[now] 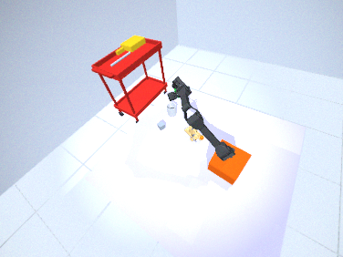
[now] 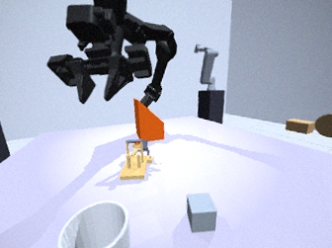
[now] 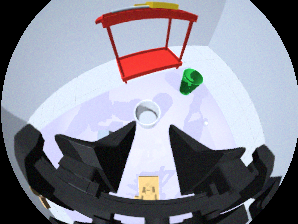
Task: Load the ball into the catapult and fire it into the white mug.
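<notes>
The wooden catapult (image 1: 191, 132) (image 2: 133, 173) (image 3: 148, 183) stands on the floor mat between the arm's base and the mug. The small orange ball (image 1: 201, 137) is at the catapult's base-side end in the top view; whether it sits in the cup is too small to tell. The white mug (image 1: 171, 108) (image 2: 84, 231) (image 3: 147, 118) stands upright, and I see no ball in it. My gripper (image 1: 172, 89) (image 2: 95, 100) (image 3: 153, 125) is in the air, well above the mat and away from the catapult. Its fingers are partly apart, with nothing between them.
A blue-grey block (image 1: 161, 125) (image 2: 201, 213) (image 3: 103, 134) lies near the mug. A green bin (image 3: 191, 82) and a red cart (image 1: 141, 95) (image 3: 150, 64) stand beyond it. The arm's base is on an orange block (image 1: 233, 165) (image 2: 150, 125).
</notes>
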